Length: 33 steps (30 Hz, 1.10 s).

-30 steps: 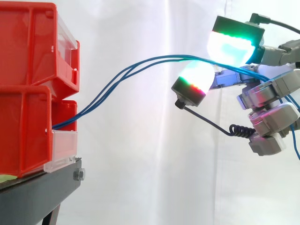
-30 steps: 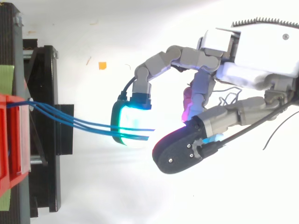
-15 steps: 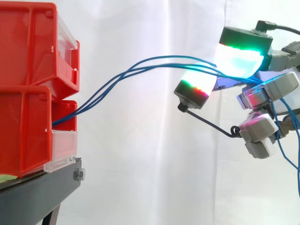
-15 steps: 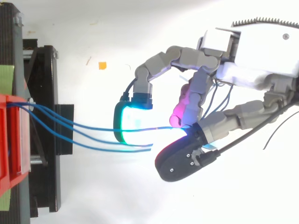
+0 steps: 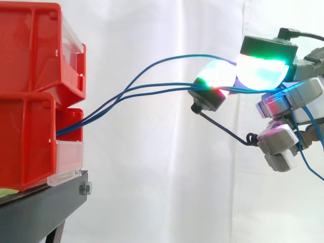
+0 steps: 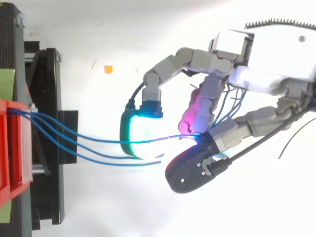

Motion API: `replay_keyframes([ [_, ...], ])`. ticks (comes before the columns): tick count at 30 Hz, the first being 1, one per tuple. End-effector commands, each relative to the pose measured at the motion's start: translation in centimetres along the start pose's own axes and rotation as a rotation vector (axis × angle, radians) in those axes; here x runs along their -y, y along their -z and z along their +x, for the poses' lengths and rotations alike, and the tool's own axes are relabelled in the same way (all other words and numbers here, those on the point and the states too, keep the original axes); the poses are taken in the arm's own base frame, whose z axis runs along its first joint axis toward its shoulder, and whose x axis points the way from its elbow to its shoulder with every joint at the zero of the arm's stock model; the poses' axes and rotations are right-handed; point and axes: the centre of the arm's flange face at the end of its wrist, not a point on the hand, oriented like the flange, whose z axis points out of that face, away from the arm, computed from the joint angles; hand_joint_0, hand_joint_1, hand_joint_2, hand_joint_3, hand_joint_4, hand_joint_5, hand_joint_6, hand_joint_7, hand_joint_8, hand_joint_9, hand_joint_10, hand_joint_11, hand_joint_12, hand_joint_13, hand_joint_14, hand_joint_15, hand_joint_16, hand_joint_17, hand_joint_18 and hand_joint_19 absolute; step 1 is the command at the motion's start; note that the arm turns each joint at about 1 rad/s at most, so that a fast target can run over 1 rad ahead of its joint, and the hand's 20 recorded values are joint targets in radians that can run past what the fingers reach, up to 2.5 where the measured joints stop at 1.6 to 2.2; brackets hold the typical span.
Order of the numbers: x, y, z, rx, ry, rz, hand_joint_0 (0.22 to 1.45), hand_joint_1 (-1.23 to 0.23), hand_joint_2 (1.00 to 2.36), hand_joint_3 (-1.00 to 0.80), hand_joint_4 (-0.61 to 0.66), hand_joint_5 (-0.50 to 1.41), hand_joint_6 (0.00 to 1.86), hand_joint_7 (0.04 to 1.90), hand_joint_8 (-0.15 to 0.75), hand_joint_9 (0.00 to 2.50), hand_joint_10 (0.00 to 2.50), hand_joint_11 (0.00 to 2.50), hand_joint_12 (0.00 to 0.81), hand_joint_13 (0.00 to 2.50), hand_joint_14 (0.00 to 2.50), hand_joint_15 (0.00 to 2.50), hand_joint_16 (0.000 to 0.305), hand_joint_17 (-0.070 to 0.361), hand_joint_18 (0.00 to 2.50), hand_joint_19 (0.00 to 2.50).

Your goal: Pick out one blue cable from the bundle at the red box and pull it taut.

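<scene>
Cable singulation, mid-task, as I see it from the remote station. The hand [image 6: 266,69] is curled, and two glowing pads [image 5: 260,71] meet on a single blue cable [image 5: 192,55], which I judge to be pinched between them. This cable leaves the front of the lower red box [image 5: 25,142] on the black stand [image 5: 40,207] and arcs upward before entering the pinch. The two other cables [image 6: 98,160] leave the same opening, run lower and pass beside the hand; I cannot tell whether they touch it. Done: one cable is selected and lifted out of the bundle. Left: the pull, since the held cable is bowed in a clear curve rather than straight, so I would draw the hand away from the box until the slack is gone. Compared with one second ago, the three cables, then running close together, have fanned apart in the top view. The chosen one has risen above its neighbours in the side view, and the two pads, then separated, have closed together.
</scene>
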Motion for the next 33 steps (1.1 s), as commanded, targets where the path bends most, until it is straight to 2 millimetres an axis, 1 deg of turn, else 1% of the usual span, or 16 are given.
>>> replay_keyframes([
  [1,-0.06,0.0,0.02,0.0,0.0,-0.001,0.66,-0.94,1.0,-0.5,-0.1,-0.14,0.86,0.85,0.2,1.53,0.03,1.41,0.373,1.09,0.03,0.85,0.051,0.116,0.86,0.85],
  [4,0.02,-0.06,0.04,0.0,0.0,-0.001,0.59,-0.93,1.0,-0.5,-0.09,-0.14,0.85,0.86,0.201,1.53,0.03,1.42,0.377,1.09,0.03,0.85,0.052,0.118,0.86,0.85],
  [7,0.01,0.01,0.01,0.0,0.0,0.0,0.55,-0.9,1.0,-0.5,-0.08,-0.14,0.85,0.84,0.209,1.54,0.03,1.39,0.384,1.1,0.03,0.85,0.054,0.121,0.88,0.86],
  [13,0.03,-0.07,-0.07,0.001,-0.001,-0.001,0.52,-0.86,1.0,-0.5,-0.08,-0.14,0.84,0.82,0.213,1.55,0.03,1.38,0.394,1.12,0.03,0.84,0.056,0.125,0.89,0.86],
  [16,-0.07,-0.02,0.02,0.0,-0.001,-0.003,0.51,-0.79,1.0,-0.5,-0.08,-0.14,0.83,0.82,0.218,1.57,0.03,1.38,0.4,1.14,0.03,0.85,0.057,0.129,0.92,0.86],
  [17,0.0,-0.01,0.02,0.0,0.0,-0.001,0.51,-0.79,1.0,-0.5,-0.08,-0.13,0.83,0.83,0.231,1.58,0.03,1.38,0.4,1.14,0.03,0.85,0.057,0.129,0.92,0.87],
  [20,-0.1,-0.05,0.03,0.0,-0.003,-0.005,0.5,-0.74,1.0,-0.5,-0.08,-0.13,0.83,0.83,0.221,1.59,0.03,1.38,0.405,1.16,0.03,0.84,0.058,0.13,0.93,0.87],
  [22,-0.07,-0.03,-0.08,0.001,-0.001,-0.002,0.5,-0.7,1.0,-0.5,-0.08,-0.13,0.82,0.84,0.233,1.6,0.03,1.37,0.409,1.18,0.03,0.85,0.058,0.131,0.94,0.87],
  [33,-0.1,-0.06,-0.07,0.001,-0.002,-0.005,0.49,-0.63,1.0,-0.5,-0.08,-0.12,0.79,0.87,0.23,1.6,0.03,1.36,0.414,1.15,0.03,0.85,0.06,0.134,0.94,0.86],
])
